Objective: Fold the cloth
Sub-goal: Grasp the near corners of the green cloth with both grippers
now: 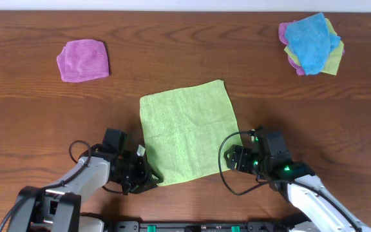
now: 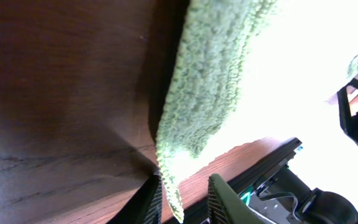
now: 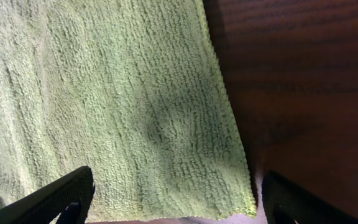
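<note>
Table point(image 1: 185, 38): dark wood, bearing all items noted. Green cloth point(image 1: 189, 132): lies open and flat in a single layer at the centre of my near half, roughly square and turned slightly, so its far right corner reaches furthest from me. Heap of cloths point(image 1: 311, 45): far right corner of the table, a blue one on top with yellow-green and pink ones showing beneath, well apart from the green cloth. Pink cloth point(image 1: 82, 60): far left, folded into a small square, also well apart. My left gripper point(image 1: 140, 175) sits low at the green cloth's near left corner. The left wrist view shows that corner running down between my two fingers point(image 2: 224, 198), which stand narrow. The cloth lies against one finger, but bare wood shows between it and the other, so the corner is not clamped. My right gripper point(image 1: 237, 158) is at the near right corner. In the right wrist view its fingers point(image 3: 73, 193) are spread wide — one over the cloth, the other over bare wood — with the cloth's right edge and corner between them, holding nothing.
</note>
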Tool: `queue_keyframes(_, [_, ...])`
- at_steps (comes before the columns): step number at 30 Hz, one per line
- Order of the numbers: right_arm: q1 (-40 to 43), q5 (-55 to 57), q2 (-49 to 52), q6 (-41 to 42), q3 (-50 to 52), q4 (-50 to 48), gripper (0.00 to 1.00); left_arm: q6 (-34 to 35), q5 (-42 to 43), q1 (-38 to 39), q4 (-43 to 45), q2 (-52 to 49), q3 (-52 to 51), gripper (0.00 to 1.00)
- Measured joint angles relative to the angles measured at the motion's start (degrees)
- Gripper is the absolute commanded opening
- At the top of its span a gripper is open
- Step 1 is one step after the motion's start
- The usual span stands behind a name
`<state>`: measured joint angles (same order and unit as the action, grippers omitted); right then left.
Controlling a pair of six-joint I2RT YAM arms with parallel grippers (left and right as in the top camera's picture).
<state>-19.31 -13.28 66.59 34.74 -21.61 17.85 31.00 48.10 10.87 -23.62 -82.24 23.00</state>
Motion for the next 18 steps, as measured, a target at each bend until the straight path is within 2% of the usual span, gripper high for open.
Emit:
queue_keyframes(7, [0.0,-0.5,0.2,0.3,0.0,-0.7,0.87,0.3,0.3,0.0,-0.2,0.5,0.5,0.46])
queue_keyframes(18, [0.0,-2.7,0.7,0.8,0.1,-1.9,0.86,5.5,0.3,0.1,3.2,0.8,0.7,0.51])
